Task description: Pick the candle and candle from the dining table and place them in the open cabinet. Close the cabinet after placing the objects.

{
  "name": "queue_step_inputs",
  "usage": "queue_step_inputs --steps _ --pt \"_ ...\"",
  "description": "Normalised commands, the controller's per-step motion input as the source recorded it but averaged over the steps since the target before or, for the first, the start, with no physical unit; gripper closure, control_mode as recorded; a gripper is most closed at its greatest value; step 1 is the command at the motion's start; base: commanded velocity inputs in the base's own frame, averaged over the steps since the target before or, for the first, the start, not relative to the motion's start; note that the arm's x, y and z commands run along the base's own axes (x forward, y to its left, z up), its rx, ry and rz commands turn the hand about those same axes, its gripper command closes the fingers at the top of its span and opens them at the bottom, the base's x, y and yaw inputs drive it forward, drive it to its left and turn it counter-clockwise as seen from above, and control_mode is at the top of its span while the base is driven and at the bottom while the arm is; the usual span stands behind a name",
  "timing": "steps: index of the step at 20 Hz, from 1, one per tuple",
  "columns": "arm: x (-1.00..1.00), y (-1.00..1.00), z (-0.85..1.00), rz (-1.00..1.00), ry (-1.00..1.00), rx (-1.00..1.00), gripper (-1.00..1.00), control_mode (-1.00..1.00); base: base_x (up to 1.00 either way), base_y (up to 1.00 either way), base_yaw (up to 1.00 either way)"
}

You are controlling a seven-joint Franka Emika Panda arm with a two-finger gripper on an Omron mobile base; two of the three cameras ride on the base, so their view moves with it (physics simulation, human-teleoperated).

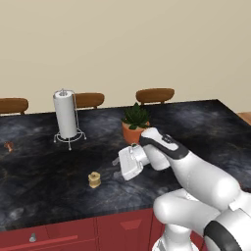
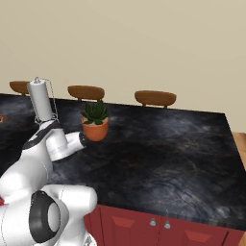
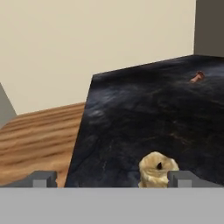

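Black marbled worktop (image 1: 44, 181), low tool (image 1: 109, 172) reaching left with its jaws wide apart, nothing held. Squat tan-yellow jar candle (image 1: 94, 180) stands just ahead of the fingertips, near the front edge; in the hand view it sits off-centre, close against one fingertip (image 3: 180, 178). Thin orange taper (image 1: 9, 146) is far to the left, well apart. To grasp well, I judge the tool should shift sideways to centre the jar, advance, then close. Paper towel holder (image 1: 65, 115) and potted plant (image 1: 135, 124) stand behind.
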Motion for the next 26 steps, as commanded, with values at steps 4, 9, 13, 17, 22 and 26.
queue_step_inputs --steps 4,9,13,17,22,26 --pt "0.00 0.00 -0.07 0.00 0.05 0.00 -1.00 -1.00 0.00 0.00 0.00" --pt "0.00 0.02 -0.16 0.00 0.08 0.00 -1.00 -1.00 0.00 0.00 0.00" --pt "0.00 0.09 -0.19 0.00 0.09 0.00 -1.00 -1.00 0.00 0.00 0.00" --pt "0.00 0.26 -0.28 0.00 0.10 0.00 -1.00 -1.00 0.00 0.00 0.00" --pt "0.00 0.33 -0.31 0.00 0.09 0.00 -1.00 -1.00 0.00 0.00 0.00" --pt "0.00 0.21 -0.20 0.00 0.04 0.00 -1.00 -1.00 0.00 0.00 0.00"
